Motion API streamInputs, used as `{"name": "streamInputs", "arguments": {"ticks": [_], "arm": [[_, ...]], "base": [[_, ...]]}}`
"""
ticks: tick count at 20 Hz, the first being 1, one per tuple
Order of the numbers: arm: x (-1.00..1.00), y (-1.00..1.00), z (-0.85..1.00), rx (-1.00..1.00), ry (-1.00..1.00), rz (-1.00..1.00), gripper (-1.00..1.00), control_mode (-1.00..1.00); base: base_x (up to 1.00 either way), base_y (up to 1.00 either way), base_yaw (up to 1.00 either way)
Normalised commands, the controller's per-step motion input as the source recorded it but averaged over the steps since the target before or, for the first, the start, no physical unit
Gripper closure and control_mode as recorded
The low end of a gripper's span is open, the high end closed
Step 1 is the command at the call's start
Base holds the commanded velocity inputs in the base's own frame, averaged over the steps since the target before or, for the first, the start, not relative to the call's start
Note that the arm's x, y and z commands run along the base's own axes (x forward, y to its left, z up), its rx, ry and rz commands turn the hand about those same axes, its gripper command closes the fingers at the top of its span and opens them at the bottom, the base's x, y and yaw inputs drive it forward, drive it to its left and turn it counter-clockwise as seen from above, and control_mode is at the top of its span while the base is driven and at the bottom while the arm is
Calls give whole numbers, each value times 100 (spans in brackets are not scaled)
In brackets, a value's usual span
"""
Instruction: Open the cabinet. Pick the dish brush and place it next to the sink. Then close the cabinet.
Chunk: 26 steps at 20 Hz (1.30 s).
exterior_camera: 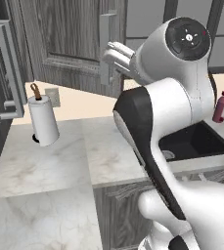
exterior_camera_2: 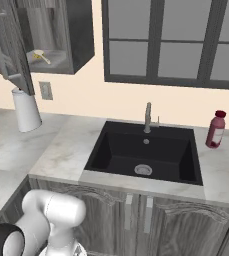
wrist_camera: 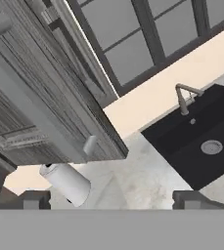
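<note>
Cabinet [exterior_camera_2: 61, 35] door swung open; one dish brush [exterior_camera_2: 41, 56] lies on its shelf, handle slanting toward the opening, up and off from the claw [wrist_camera: 111, 199]. Claw released, jaws wide, holding nothing, near the door handle [exterior_camera: 106, 49]. One sink [exterior_camera_2: 146, 152], one paper towel roll [exterior_camera_2: 26, 112], one red bottle [exterior_camera_2: 215, 129] on tabletop [exterior_camera_2: 66, 145].

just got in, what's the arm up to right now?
The cabinet door is swung open, and the gripper sits by its silver handle with jaws open, holding nothing. The dish brush lies on the shelf inside, not yet picked. The sink is empty; a paper towel roll stands on the counter.
</note>
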Motion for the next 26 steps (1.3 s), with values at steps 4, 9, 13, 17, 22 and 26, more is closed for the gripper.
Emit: {"name": "streamInputs", "arguments": {"ticks": [4, 9, 13, 17, 22, 26], "arm": [[-10, -54, 0, 25, 4, 14, -100, -100], [11, -56, -1, 20, 2, 17, -100, -100], [12, -50, -1, 24, 3, 22, -100, -100], [24, -33, -6, 23, 0, 22, -100, -100], [56, -7, -16, 23, 0, 9, -100, -100], [74, 0, -16, 20, 5, 4, -100, -100]], "base": [[0, 0, 0], [0, 0, 0], [0, 0, 0], [0, 0, 0], [0, 0, 0], [0, 0, 0]]}}
